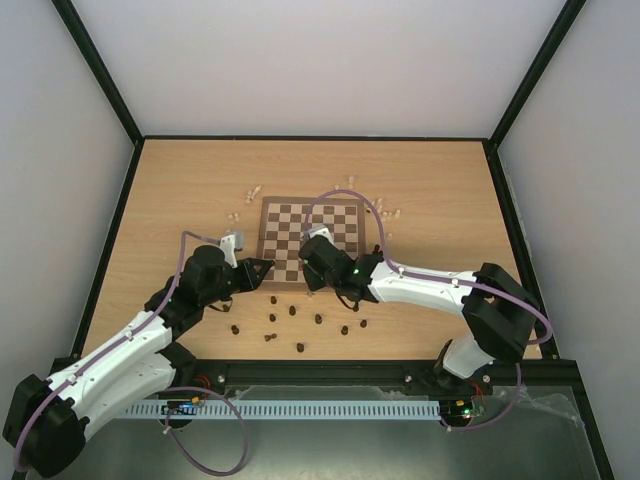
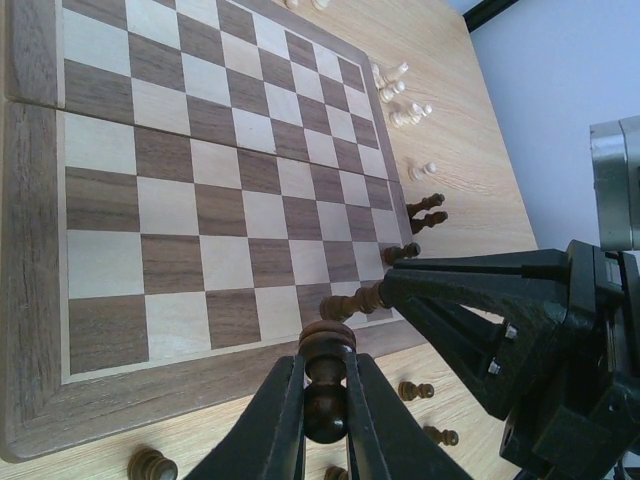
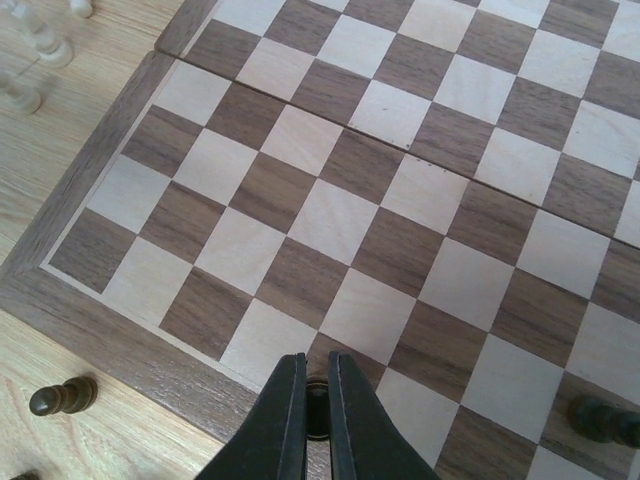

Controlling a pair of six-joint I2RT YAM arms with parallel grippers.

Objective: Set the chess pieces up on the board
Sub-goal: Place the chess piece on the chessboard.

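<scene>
Left gripper [image 2: 325,366] and right gripper [image 3: 316,385], low at the board [image 3: 330,220] edge, pinch dark pieces [image 2: 327,415]

Board [image 1: 300,225] middle open; dark pieces [image 1: 319,319] (scattered) before it.

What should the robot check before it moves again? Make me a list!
1. Left gripper shut on its dark piece: ok.
2. Right gripper shut on the other dark piece: ok.
3. Board squares just ahead of the right gripper bare: ok.
4. Enough room between the two grippers: cannot tell.
5. Pale pieces on the board: not ok, they lie on the table.
</scene>
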